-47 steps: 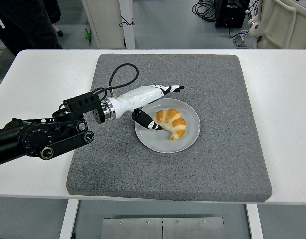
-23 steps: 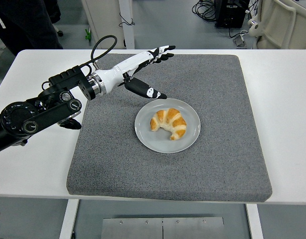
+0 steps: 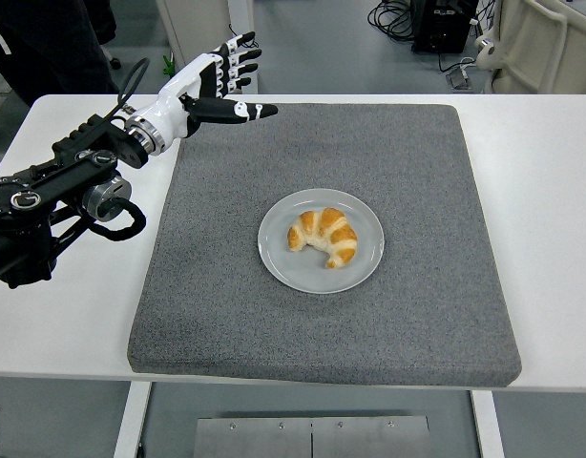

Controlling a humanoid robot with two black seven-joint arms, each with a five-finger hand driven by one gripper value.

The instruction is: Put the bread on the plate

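1 croissant (image 3: 324,237) on plate (image 3: 365,270)

Mat (image 3: 417,315): lies on the table (image 3: 551,191), centred.
Plate (image 3: 367,265): on the mat, near its middle.
Bread (image 3: 324,236): on the plate.
Left hand (image 3: 209,84): above the mat's far-left corner, well apart from the plate.

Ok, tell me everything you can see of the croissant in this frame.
The golden-brown crescent croissant looks baked, with paler bands across its ridged segments. It lies flat, roughly centred on the round pale grey plate, ends curving toward the near edge. Only the plate touches it; the left hand is well away at the mat's far left corner.
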